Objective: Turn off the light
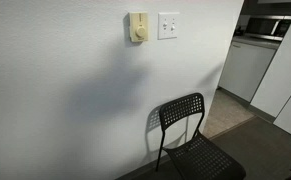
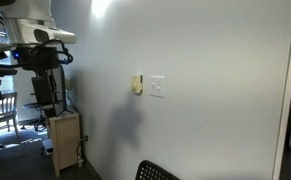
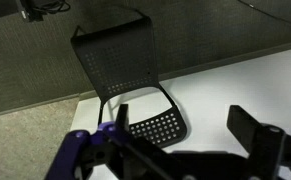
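The light switch [image 1: 168, 25] is a small squarish white plate on the white wall; it shows in both exterior views [image 2: 157, 87]. No lamp is in view. In the wrist view my gripper [image 3: 185, 130] is open, its two dark fingers wide apart with nothing between them. It faces the white wall and a black chair [image 3: 125, 70]. The switch is out of the wrist view. In an exterior view, part of the white arm [image 2: 40, 35] shows at the top left, well away from the switch.
A cream-yellow box with a round dial [image 1: 138, 27] sits just beside the switch [image 2: 137, 85]. A black perforated chair [image 1: 190, 135] stands against the wall below the switch. A doorway to a kitchen [image 1: 265, 50] opens beside the wall. A wooden stand [image 2: 63, 140] is by the arm.
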### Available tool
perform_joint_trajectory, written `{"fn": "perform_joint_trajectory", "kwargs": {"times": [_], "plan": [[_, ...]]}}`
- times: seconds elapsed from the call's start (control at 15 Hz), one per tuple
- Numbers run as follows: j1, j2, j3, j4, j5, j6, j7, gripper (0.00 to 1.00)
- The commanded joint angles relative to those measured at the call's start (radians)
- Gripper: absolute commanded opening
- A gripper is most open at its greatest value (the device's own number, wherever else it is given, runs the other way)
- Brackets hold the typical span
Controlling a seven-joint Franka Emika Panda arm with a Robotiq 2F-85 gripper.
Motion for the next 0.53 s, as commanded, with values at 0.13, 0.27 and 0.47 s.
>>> {"fn": "perform_joint_trajectory", "kwargs": {"times": [0.13, 0.27, 0.47], "plan": [[0.000, 0.031, 0.005, 0.014, -0.004, 0.030, -0.074, 1.00], [0.017, 0.079, -0.005, 0.038, -0.017, 0.046, -0.161, 1.00], [0.052, 0.159, -0.033, 0.079, -0.017, 0.059, -0.322, 1.00]]}}
